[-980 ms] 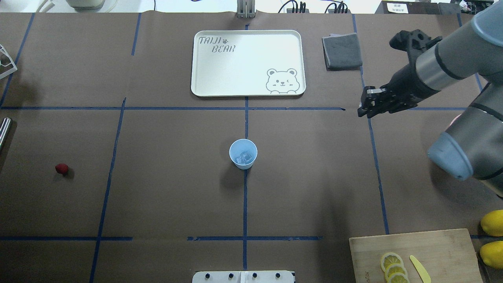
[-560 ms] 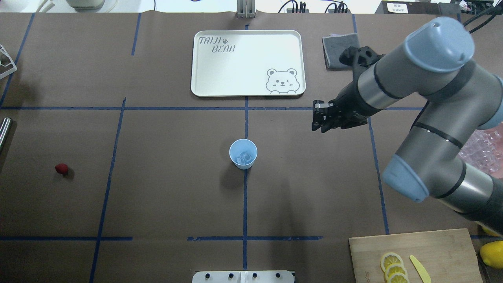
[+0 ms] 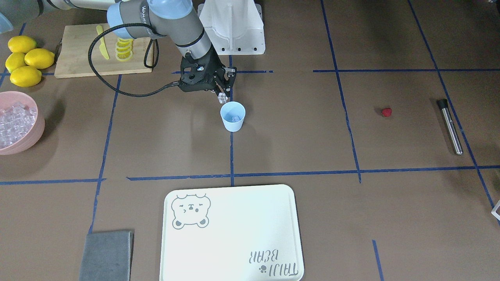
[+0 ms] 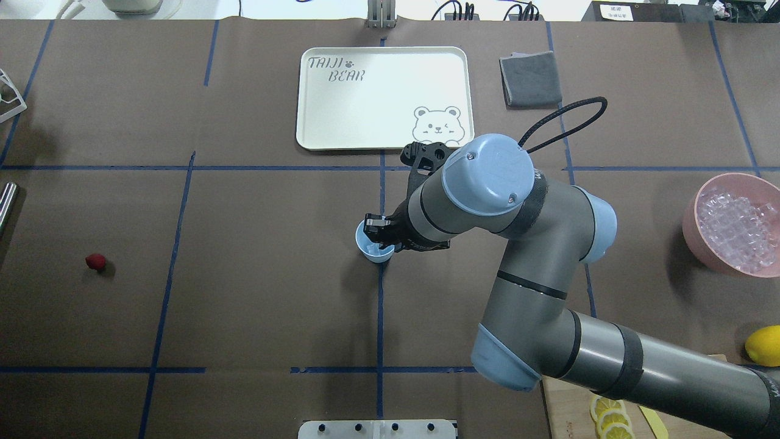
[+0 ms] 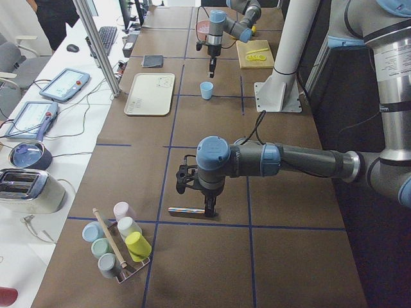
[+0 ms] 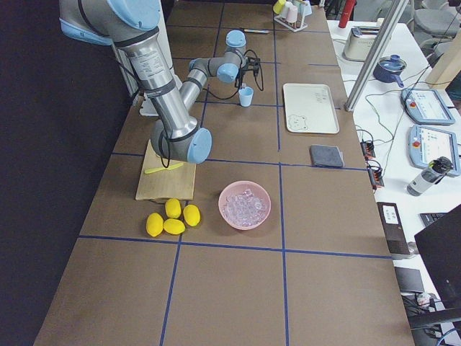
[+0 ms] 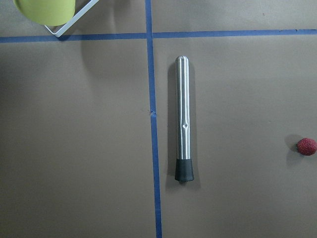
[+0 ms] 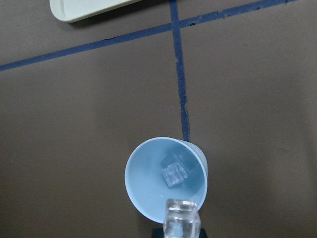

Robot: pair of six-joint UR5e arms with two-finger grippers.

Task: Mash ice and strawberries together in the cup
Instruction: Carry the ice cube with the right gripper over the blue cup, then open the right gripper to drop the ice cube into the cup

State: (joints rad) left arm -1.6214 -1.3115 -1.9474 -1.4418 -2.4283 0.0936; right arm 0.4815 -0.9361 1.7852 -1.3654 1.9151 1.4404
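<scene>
The pale blue cup (image 4: 369,249) stands at the table's middle with ice (image 8: 174,174) inside; it also shows in the front view (image 3: 233,116). My right gripper (image 3: 222,95) is shut on one clear ice cube (image 8: 182,219) and holds it just above the cup's rim, on the robot's side. The red strawberry (image 4: 95,262) lies far left on the table, also in the left wrist view (image 7: 306,147). My left gripper (image 5: 207,204) hovers over a steel muddler (image 7: 183,119); I cannot tell if it is open or shut.
A pink bowl (image 4: 692,227) of ice stands at the right. Lemons (image 3: 25,58) and a cutting board (image 3: 78,62) with lemon slices lie nearby. A white tray (image 4: 384,97) and grey cloth (image 4: 530,79) lie beyond the cup. A cup rack (image 5: 119,247) stands far left.
My right arm has swung left from the table's right side to the cup. The pink bowl, hidden behind the arm before, now shows. The cup and strawberry have not moved.
</scene>
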